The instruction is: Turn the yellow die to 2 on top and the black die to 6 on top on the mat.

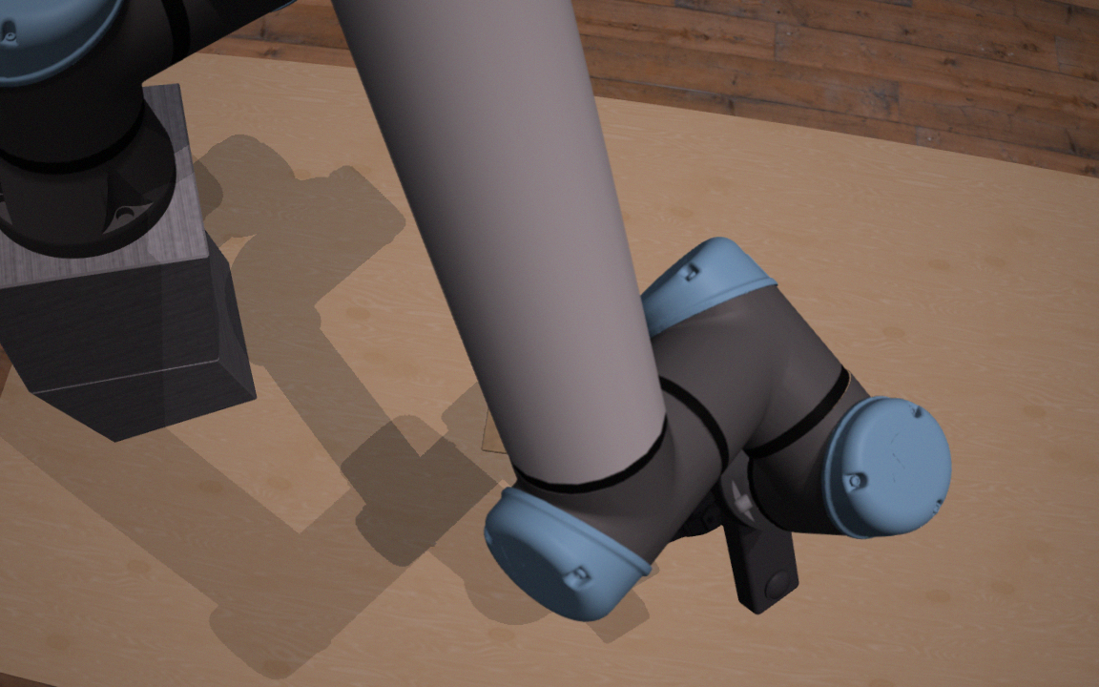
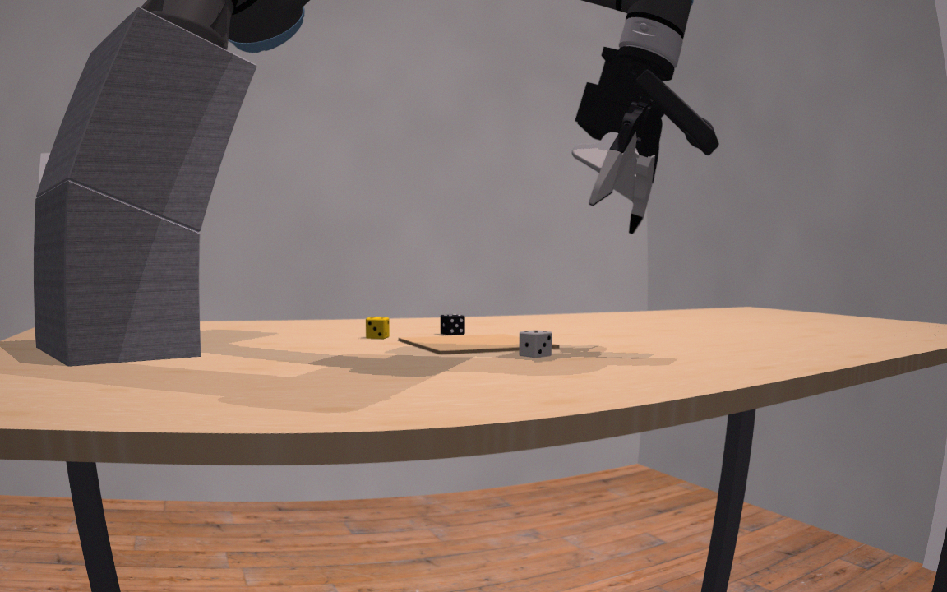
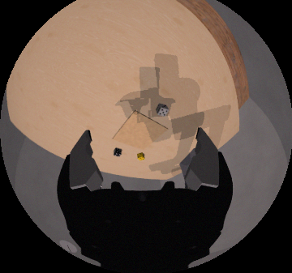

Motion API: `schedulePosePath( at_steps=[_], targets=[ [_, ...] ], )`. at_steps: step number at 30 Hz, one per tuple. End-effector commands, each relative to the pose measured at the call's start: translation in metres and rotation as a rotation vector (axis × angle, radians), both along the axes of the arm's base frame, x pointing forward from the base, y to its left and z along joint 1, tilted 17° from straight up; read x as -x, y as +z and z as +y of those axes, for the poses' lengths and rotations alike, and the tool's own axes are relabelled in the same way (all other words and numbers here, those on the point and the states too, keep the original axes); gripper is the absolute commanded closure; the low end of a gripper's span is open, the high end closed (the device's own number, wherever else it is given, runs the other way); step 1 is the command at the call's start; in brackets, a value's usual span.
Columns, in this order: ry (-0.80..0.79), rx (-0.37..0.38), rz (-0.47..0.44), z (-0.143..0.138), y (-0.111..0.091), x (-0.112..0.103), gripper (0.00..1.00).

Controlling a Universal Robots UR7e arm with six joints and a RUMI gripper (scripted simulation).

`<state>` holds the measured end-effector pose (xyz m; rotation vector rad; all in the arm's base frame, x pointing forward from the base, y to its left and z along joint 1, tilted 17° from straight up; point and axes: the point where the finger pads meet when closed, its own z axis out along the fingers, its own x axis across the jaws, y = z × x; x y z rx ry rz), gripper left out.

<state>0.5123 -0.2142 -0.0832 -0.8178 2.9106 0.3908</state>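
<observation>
“Looking over the mat (image 1: 495, 440) (image 2: 462, 343) (image 3: 139, 131): where to find the yellow die (image 2: 376, 327) (image 3: 140, 156)?”
“Off the mat, on the counter (image 1: 1005, 384) (image 2: 462, 397) (image 3: 81, 62), near the black die (image 2: 452, 324) (image 3: 117, 151), likewise off the mat.”
“And the white die (image 2: 535, 344) (image 3: 162, 110)?”
“Near the mat's opposite side. Can't read the top numbers surely from here.”
“What about the gripper (image 2: 614, 213) (image 3: 143, 130)?”
“Hanging well above the mat's level, spread fully wide, holding nothing.”
</observation>
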Motion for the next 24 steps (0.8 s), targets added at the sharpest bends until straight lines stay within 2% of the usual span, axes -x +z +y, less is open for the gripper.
schedulePosePath(
  at_steps=[1, 5, 8, 17, 24],
  targets=[
    [-0.143, 0.034, -0.027, -0.004, -0.004, 0.015, 0.0],
    [-0.282, 0.049, -0.046, -0.005, -0.007, 0.032, 0.0],
    [-0.284, 0.049, -0.046, -0.005, -0.007, 0.033, 0.0],
    [-0.534, 0.064, -0.086, -0.002, -0.007, 0.065, 0.0],
    [-0.645, 0.066, -0.105, 0.001, -0.006, 0.079, 0.0]
  ],
)
